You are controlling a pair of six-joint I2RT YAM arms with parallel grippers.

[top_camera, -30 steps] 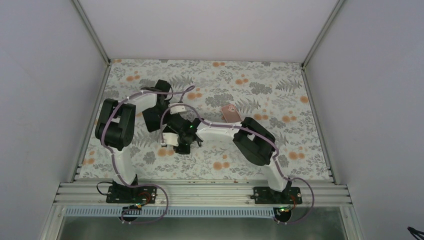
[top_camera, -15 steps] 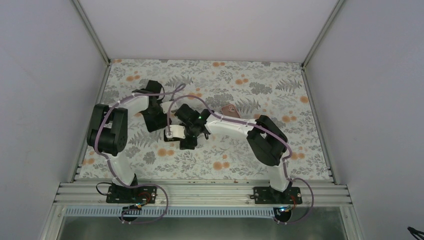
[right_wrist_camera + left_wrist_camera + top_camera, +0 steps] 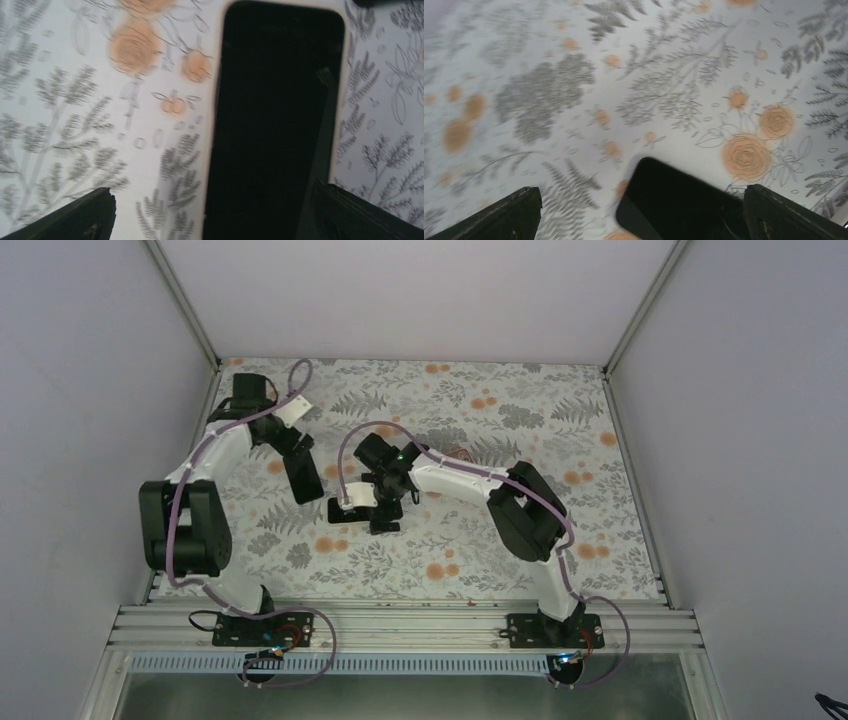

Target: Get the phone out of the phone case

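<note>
A black phone [image 3: 308,485] lies screen up and slantwise on the flowered table, left of centre. The phone case shows only as a thin pale rim [image 3: 216,125] round a second black phone in the right wrist view. My left gripper [image 3: 290,448] hangs open over the first phone's far end. In the left wrist view, one corner of the phone [image 3: 674,200] lies between its spread fingers [image 3: 640,192]. My right gripper [image 3: 335,508] is open above the second phone. In its own view the phone [image 3: 275,125] runs up from between the fingers [image 3: 212,192]. Neither gripper touches it.
A pink flat thing [image 3: 457,454] lies at the middle right, mostly hidden behind my right forearm. My left elbow [image 3: 180,530] stands close to the left wall. White walls close in the table [image 3: 560,390] on three sides.
Both grippers have gone from shut to open. My left arm has swung out toward the back left corner. My right gripper has shifted slightly back and my right forearm now covers more of the pink thing. The left phone has stayed put.
</note>
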